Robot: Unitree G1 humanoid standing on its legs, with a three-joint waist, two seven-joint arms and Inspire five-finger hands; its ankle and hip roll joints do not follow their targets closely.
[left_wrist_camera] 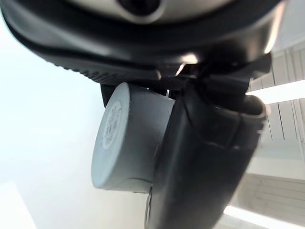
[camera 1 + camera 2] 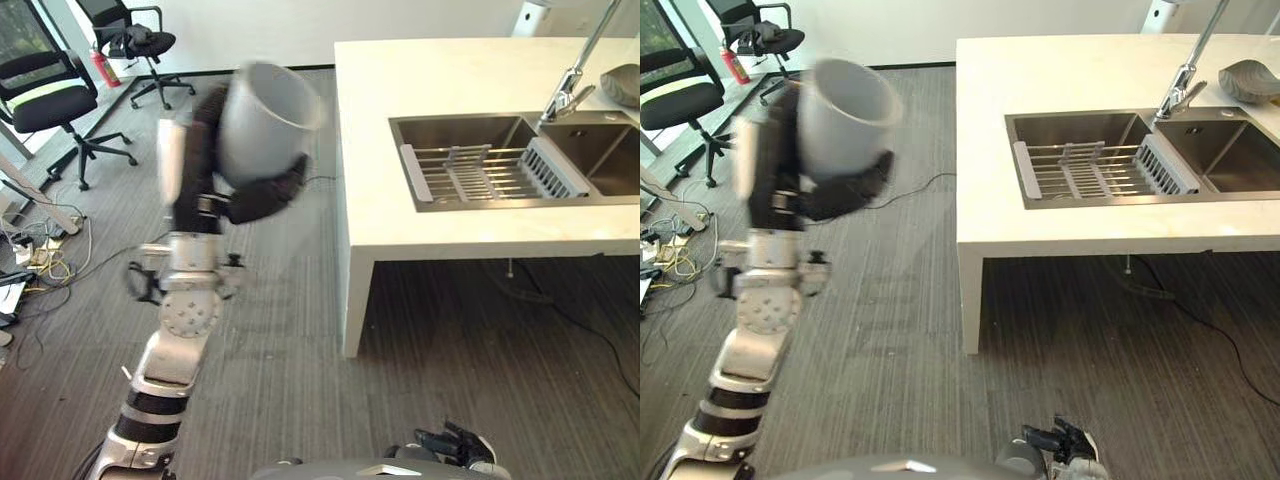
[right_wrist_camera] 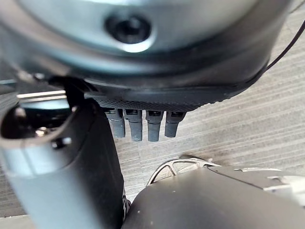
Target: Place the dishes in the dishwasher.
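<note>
A light grey cup [image 2: 265, 118] is raised high over the floor, left of the counter, tilted with its mouth facing up and to the right. My left hand [image 2: 262, 197] is shut on it, dark fingers curled round its lower wall. Seen from the left wrist, the cup's flat base [image 1: 112, 125] faces the camera and the thumb [image 1: 205, 157] presses along its side. My right hand [image 2: 450, 443] hangs low near the floor at the bottom edge, its fingers [image 3: 143, 125] relaxed and holding nothing.
A white counter [image 2: 450, 70] stands to the right with a steel double sink [image 2: 440, 135], a dish rack [image 2: 480, 172] in its left basin and a tap [image 2: 568, 95]. A grey dish [image 2: 622, 85] lies at the counter's far right. Office chairs [image 2: 45, 100] and loose cables [image 2: 40, 260] crowd the left.
</note>
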